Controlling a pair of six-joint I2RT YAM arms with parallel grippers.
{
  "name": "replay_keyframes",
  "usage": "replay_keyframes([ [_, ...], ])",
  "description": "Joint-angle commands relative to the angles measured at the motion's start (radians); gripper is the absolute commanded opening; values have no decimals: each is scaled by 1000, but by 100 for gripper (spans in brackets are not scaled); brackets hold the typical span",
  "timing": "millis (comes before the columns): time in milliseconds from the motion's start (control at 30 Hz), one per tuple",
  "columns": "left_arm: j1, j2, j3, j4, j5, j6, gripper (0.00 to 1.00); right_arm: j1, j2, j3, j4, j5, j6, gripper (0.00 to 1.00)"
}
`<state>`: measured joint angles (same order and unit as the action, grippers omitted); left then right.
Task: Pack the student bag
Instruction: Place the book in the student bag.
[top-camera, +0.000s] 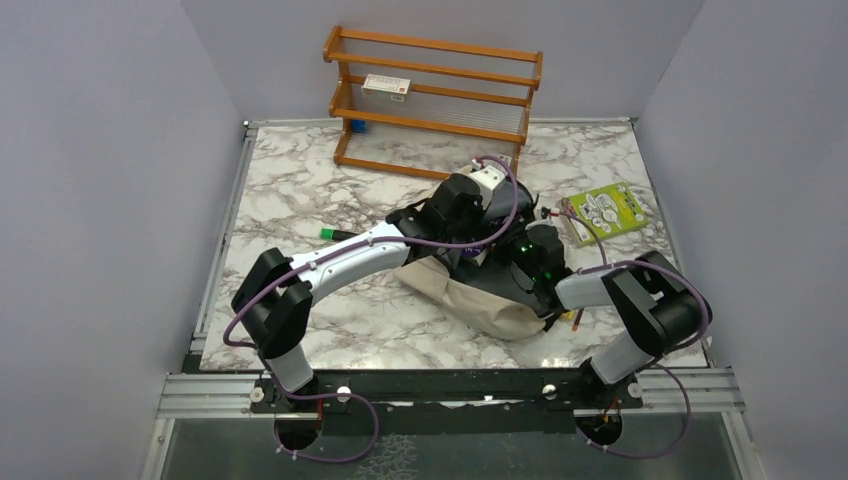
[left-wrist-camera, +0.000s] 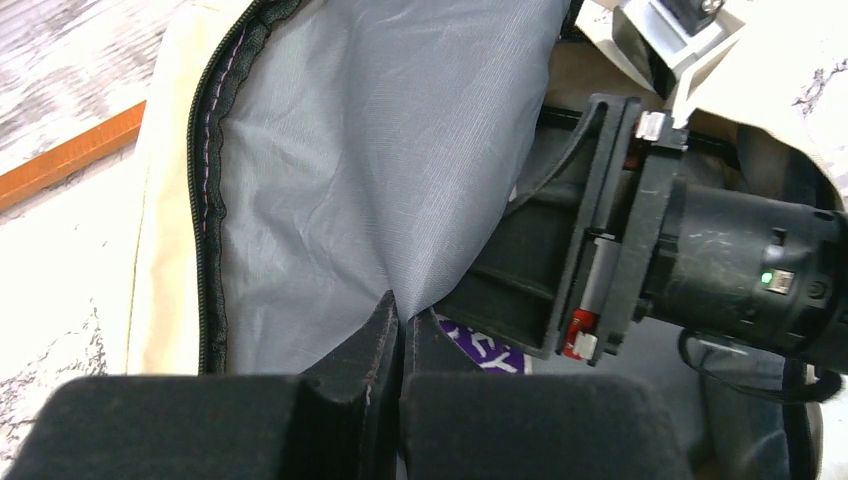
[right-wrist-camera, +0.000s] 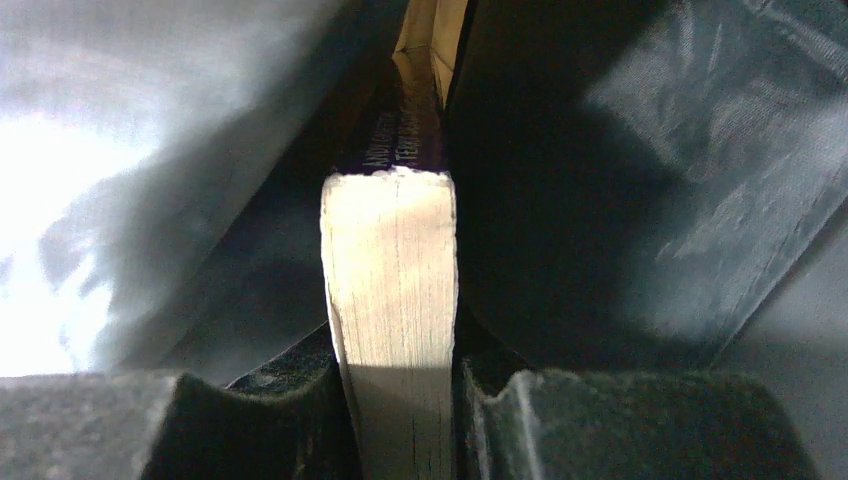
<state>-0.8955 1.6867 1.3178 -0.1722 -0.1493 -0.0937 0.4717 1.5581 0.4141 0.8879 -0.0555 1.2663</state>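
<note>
One book (right-wrist-camera: 390, 260) is partway into the student bag (top-camera: 480, 300). The right gripper (right-wrist-camera: 395, 390) is clamped on it by the page edge, deep between dark fabric walls. The left gripper (left-wrist-camera: 400, 315) has its fingers together, pinching a fold of the grey lining (left-wrist-camera: 380, 150) to hold the mouth open. The bag lies on the marble table (top-camera: 300, 200), right of centre, in front of the wooden rack (top-camera: 435, 100). Not done: the book is not released and the zip (left-wrist-camera: 208, 220) is open. Outside the bag are a green marker (top-camera: 335, 233) to its left, a green pack (top-camera: 605, 210) to its right and a small box (top-camera: 386, 86) on the rack. Those are probably left to pack. My guess is early to mid task.
</note>
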Motion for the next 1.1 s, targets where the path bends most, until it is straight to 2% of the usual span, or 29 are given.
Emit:
replay_keyframes([
  [0,3,-53,14,87,38,-6,0,19,97,54,221,84,14,1],
  [267,6,-46,24,56,28,14,0,74,250,171,215,8,-55,1],
  [333,7,-26,41,28,-1,11,0,77,257,177,196,1,-69,9],
  [500,16,12,73,-13,-8,-4,0,77,201,160,69,45,-121,37],
  [567,17,16,74,-15,-9,-6,0,77,174,161,11,51,-147,44],
  [733,27,38,87,-38,-40,-5,0,77,95,247,-284,47,-213,64],
  [967,36,56,100,-62,-83,-17,0,77,-33,249,-554,128,-252,86],
  [1067,39,57,104,-71,-111,-12,0,77,-99,212,-610,151,-274,89],
])
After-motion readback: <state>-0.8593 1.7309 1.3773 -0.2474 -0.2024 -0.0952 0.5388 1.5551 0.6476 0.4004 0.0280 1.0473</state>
